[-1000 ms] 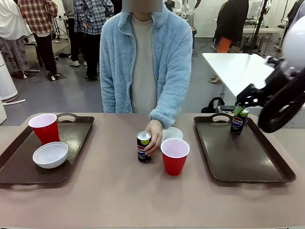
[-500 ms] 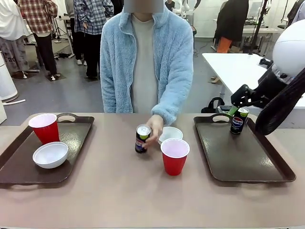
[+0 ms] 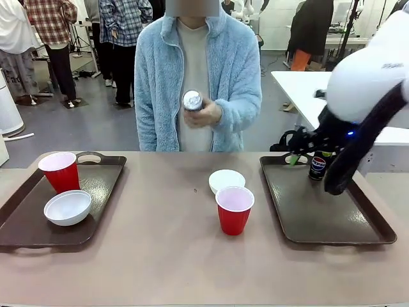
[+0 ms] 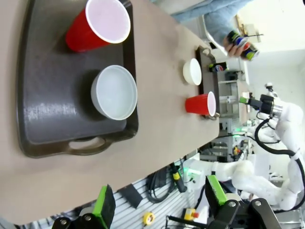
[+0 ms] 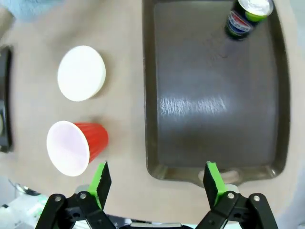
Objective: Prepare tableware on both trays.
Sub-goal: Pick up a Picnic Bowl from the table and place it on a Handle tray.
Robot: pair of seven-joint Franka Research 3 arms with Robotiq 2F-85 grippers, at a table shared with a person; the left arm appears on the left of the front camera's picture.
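Dark can [image 3: 192, 100] sits gripped in the person's closed hand [image 3: 206, 114] at chest height, tipped so its long axis and silver top point toward the camera. A second can [image 3: 317, 167] stands upright on the right tray [image 3: 319, 211].

Left wrist view: the left gripper [image 4: 160, 198] is spread wide and empty, off to the side of the left tray [image 4: 47, 95].

Right wrist view: the right gripper [image 5: 156, 177] is spread wide and empty, above the right tray.
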